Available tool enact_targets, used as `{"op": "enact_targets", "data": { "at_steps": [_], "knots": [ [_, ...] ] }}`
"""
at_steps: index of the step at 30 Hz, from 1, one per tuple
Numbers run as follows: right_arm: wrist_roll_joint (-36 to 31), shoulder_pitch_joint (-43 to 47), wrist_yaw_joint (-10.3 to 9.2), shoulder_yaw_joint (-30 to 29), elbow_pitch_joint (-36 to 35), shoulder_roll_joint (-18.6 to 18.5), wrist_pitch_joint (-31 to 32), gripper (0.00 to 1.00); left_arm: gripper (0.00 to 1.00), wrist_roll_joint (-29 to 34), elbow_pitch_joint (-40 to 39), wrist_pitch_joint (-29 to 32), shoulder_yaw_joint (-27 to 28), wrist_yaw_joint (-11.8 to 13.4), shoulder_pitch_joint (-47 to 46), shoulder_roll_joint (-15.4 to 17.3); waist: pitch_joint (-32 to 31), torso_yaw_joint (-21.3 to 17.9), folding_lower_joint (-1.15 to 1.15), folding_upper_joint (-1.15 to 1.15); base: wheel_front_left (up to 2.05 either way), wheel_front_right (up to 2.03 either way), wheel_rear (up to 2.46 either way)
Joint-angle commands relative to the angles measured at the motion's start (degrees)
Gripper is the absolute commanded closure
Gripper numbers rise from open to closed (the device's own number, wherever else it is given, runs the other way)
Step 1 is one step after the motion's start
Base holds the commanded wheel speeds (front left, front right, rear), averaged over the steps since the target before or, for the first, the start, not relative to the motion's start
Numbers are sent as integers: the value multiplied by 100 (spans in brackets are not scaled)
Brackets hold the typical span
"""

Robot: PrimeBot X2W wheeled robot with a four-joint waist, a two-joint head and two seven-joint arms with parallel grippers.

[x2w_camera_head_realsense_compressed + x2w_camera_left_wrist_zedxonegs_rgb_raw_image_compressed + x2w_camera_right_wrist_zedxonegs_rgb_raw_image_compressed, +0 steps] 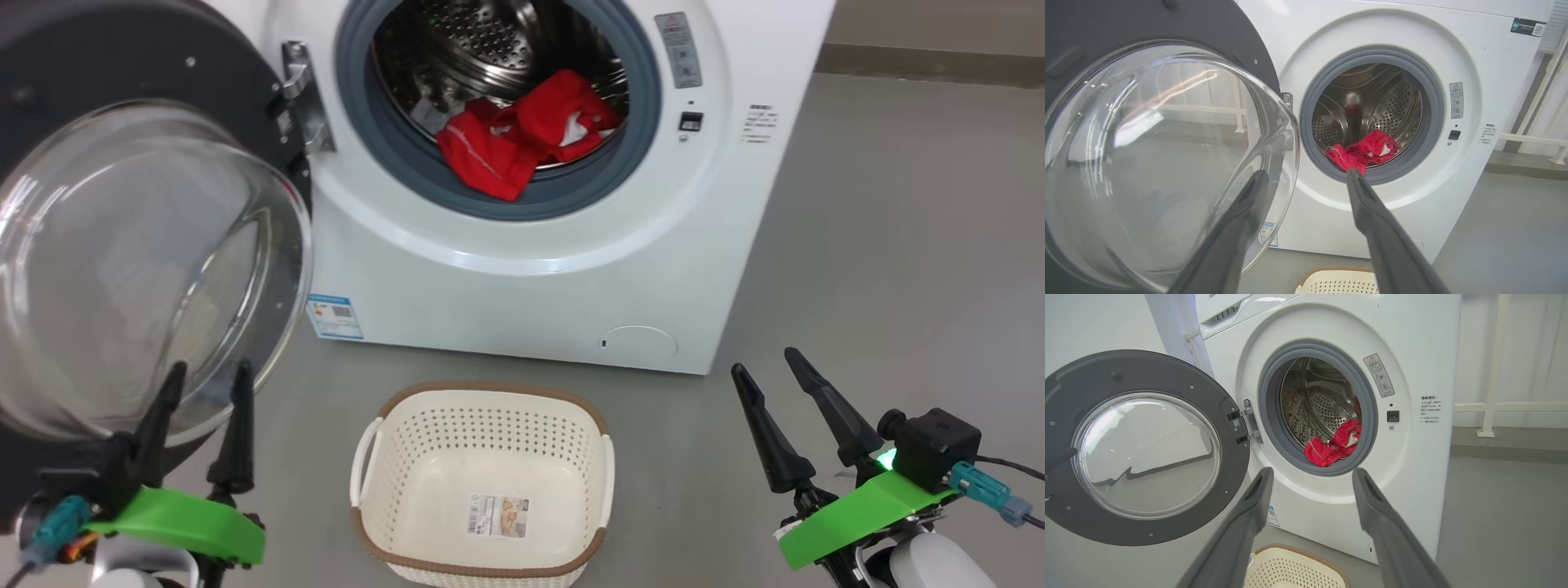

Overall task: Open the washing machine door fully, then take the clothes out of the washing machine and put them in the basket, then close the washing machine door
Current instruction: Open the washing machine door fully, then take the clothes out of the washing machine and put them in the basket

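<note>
Here the washing machine door (139,245) stands swung wide to the left on its hinge, its clear glass bowl bulging toward the camera inside a dark rim. The washing machine (522,294) sits on a grey floor (898,245), its round mouth uncovered, with the grey rubber seal and the holed steel drum in view. The clothes (522,139), a bunched heap of red fabric with some white showing, lie at the bottom front of the drum. One fold droops over the seal's lower lip; how many pieces there are is hard to say. The basket (490,425) stands upright on the floor just in front of the machine, with a paper label on its bottom. The left pincer (210,369) hovers at the lower left, in front of the door glass, its two dark fingers spread apart with nothing between them. The right pincer (764,361) hangs at the lower right, off to the basket's side, fingers likewise spread and holding nothing.
</note>
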Motion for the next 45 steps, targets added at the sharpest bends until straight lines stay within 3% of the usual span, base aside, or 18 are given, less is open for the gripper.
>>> {"op": "enact_targets", "data": {
  "at_steps": [1,8,12,19,31,45],
  "knots": [
    [-88,-135,-4,68,-159,-99,-36,0,0,41,-297,-6,173,80,-8,125,-52,-311,0,0,0,0,0],
    [-228,-198,-4,4,-207,-124,-36,0,0,15,-781,23,108,253,439,-45,-79,-807,0,0,0,0,0],
    [-286,-203,-4,-12,-218,-133,-36,0,0,-257,-914,14,212,224,638,-184,-111,-1063,0,0,0,0,0],
    [-317,-206,-4,4,-242,-150,-36,0,0,-214,-1131,-27,224,233,893,-212,-156,-1334,0,0,0,0,0],
    [-359,-101,-4,-205,-309,-237,-36,0,0,209,-1464,-66,206,460,1072,-215,-148,-1356,0,0,0,0,0],
    [-426,-73,-4,-393,-333,-162,-36,0,0,288,-1463,-74,294,525,1113,-213,-110,-1306,0,0,0,0,0]
  ]
}}
